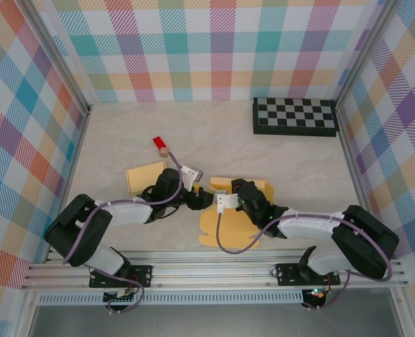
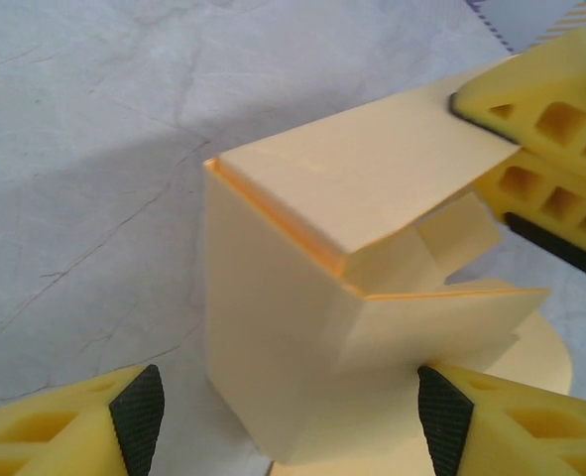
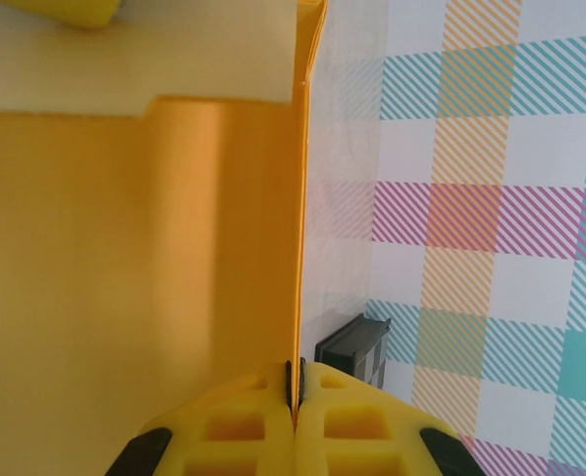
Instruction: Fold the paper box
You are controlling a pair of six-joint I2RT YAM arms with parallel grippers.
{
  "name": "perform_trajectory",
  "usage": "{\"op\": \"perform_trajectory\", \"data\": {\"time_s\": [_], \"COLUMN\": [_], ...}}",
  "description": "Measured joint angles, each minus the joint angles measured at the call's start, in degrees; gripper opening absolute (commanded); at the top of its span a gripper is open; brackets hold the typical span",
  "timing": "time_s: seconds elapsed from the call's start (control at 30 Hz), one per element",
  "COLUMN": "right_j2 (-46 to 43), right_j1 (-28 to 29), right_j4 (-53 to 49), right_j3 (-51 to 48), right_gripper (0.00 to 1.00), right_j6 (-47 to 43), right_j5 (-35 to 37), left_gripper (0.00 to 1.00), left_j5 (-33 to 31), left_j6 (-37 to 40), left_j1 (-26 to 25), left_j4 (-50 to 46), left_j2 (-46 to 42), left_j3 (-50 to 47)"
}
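A: Near edge first. What's the left gripper (image 2: 293,424) doing?
B: It's standing with its jaws apart, straddling the lower part of the paper box (image 2: 302,297). One pad (image 2: 139,415) is sitting clear of the box's left wall. Can't tell if the other pad is touching.
A: And the right gripper (image 3: 294,395)?
B: It's pinching together on a thin edge of the box. In its wrist view the panel is running straight into the closed fingers. In the left wrist view it's clamping the end of the top flap, which is lying tilted over the box body.
A: Where's the box sitting?
B: It's sitting on the bench (image 1: 291,168) close to the near edge, about midway along it, between the two grippers. It's standing partly formed, with a rounded flap lying flat toward the near edge.
A: Anything farther out?
B: Another yellow paper box is lying beside the left arm, toward the left edge. A small red block (image 1: 159,144) is lying just beyond it. A checkerboard (image 1: 295,116) is lying at the far right corner, and plaid walls (image 1: 221,49) are closing in the bench on three sides.
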Motion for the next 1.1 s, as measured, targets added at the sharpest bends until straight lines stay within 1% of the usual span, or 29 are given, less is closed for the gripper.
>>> {"op": "perform_trajectory", "data": {"time_s": [0.23,0.43,0.77,1.03,1.1], "right_j2": [0.0,0.0,0.0,0.0,0.0], "right_j1": [0.0,0.0,0.0,0.0,0.0], "right_j4": [0.0,-0.1,-0.1,0.0,0.0], "right_j3": [0.0,0.0,0.0,0.0,0.0], "right_gripper": [0.00,0.00,0.00,0.00,0.00], "right_j6": [0.0,0.0,0.0,0.0,0.0], "right_j5": [-0.4,-0.4,-0.4,-0.4,-0.4], "left_gripper": [0.71,0.72,0.72,0.70,0.68], "left_j5": [0.5,0.6,-0.1,-4.1,-5.0], "left_j6": [0.0,-0.7,-2.7,-3.1,-3.0], "left_j1": [0.0,-0.2,-3.0,-3.5,-3.8], "left_j4": [-0.1,0.2,2.2,3.2,3.3], "left_j2": [-0.2,2.1,4.7,6.6,6.8], "left_j3": [0.1,0.8,1.8,1.8,1.9]}}
